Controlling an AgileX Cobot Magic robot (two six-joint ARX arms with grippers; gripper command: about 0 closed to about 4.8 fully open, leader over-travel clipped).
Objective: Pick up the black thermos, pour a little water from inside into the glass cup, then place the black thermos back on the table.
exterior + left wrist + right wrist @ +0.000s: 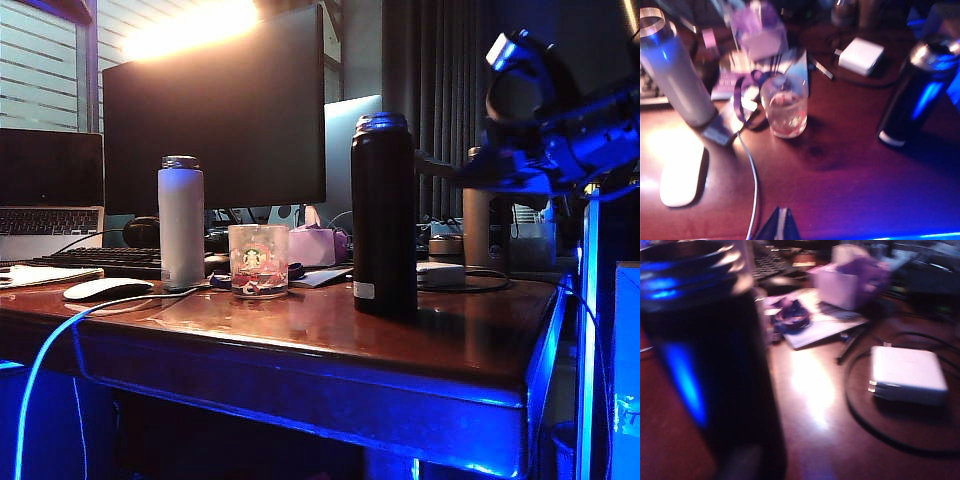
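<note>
The black thermos (383, 215) stands upright on the table (300, 335), right of the glass cup (258, 260).

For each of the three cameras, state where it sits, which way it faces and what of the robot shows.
Exterior view: low at the reddish-brown wooden table's front edge, facing the monitors; the right arm's gripper reaches the tall matte-black thermos.
Left wrist view: above, looking down on the clear glass cup; only a dark tip of the left gripper shows.
Right wrist view: close beside the thermos; one finger shows dimly.
Shared: the white power adapter.
</note>
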